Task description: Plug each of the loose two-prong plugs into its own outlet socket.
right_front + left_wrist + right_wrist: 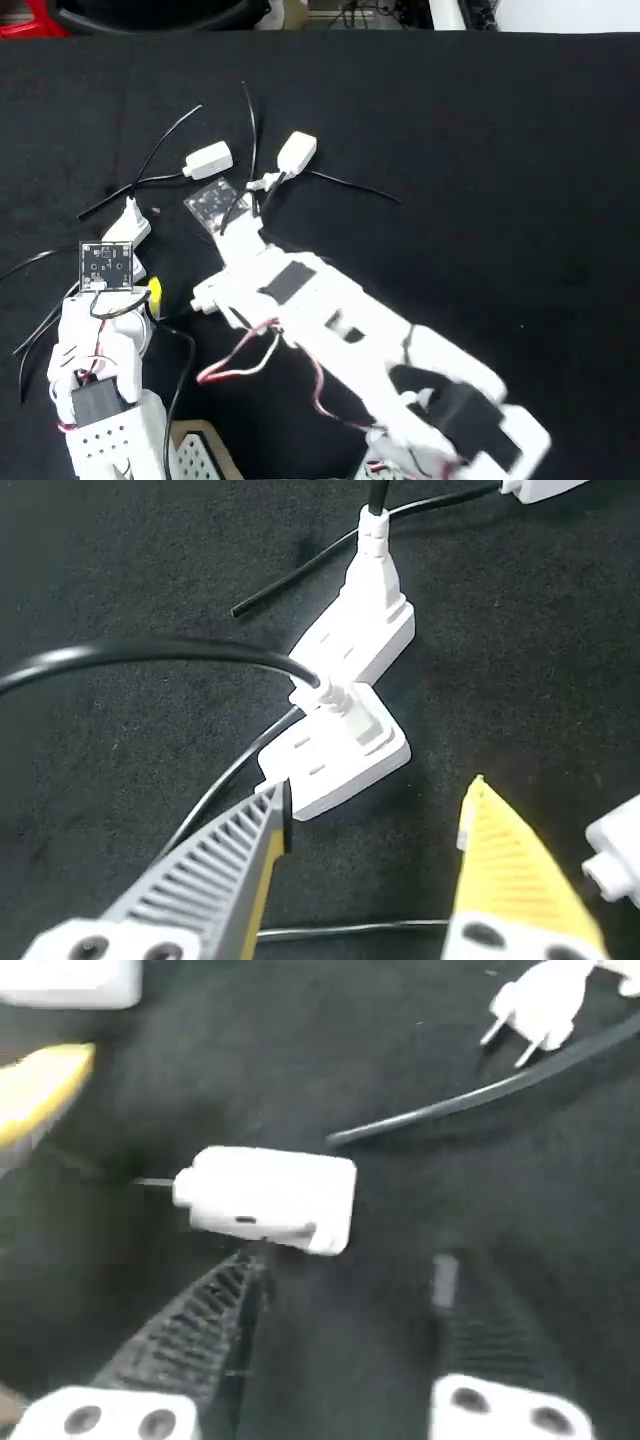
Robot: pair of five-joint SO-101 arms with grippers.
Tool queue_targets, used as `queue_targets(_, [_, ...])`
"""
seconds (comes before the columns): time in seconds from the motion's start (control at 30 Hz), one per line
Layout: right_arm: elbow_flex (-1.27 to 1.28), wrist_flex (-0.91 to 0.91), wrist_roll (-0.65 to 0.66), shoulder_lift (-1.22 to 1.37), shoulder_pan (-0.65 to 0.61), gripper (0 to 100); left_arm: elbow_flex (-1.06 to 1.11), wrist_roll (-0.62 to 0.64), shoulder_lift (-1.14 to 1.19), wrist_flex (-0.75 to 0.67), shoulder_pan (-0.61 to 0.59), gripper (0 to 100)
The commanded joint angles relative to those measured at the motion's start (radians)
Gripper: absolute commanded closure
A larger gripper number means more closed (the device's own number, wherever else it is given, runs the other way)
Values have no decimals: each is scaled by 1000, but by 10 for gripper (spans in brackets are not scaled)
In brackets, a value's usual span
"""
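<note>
High view: a matte black cloth (pixel 480 150) covers the table, and both white plastic arms reach across it.

Left wrist view shows the left gripper (pixel 378 788) spread wide and holding nothing. One finger is grey and ribbed, the other ribbed yellow plastic, and both are wedge-shaped. Just ahead of the tips lie two flat white plastic outlet sockets, touching end to corner. These are the near socket (pixel 335 750) and the far socket (pixel 365 620), each with paired slots in its face. A glossy black cord (pixel 150 652) runs into the near one through a ribbed collar.

Right wrist view shows the right gripper (pixel 345 1270) likewise released. The left of its dark ribbed fingers stands just short of a rounded white socket block (pixel 270 1200) lying on the cloth. A white two-prong plug (pixel 540 1005) lies loose well beyond it with its prongs bare, near a black cable (pixel 480 1092).
</note>
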Motion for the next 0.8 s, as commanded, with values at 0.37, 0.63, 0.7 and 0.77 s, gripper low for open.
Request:
queue_targets(0.37, [-222,555,385,-441,473,982,-209,-37,98,210,44,696])
queue_targets(0.63, [-240,485,394,-174,503,979,-371,-130,505,175,340,678])
queue_targets(0.7, [-240,459,394,-134,505,979,-380,-153,617,109,366,678])
queue_targets(0.77, [-242,453,394,-119,506,979,-404,-176,709,72,383,678])
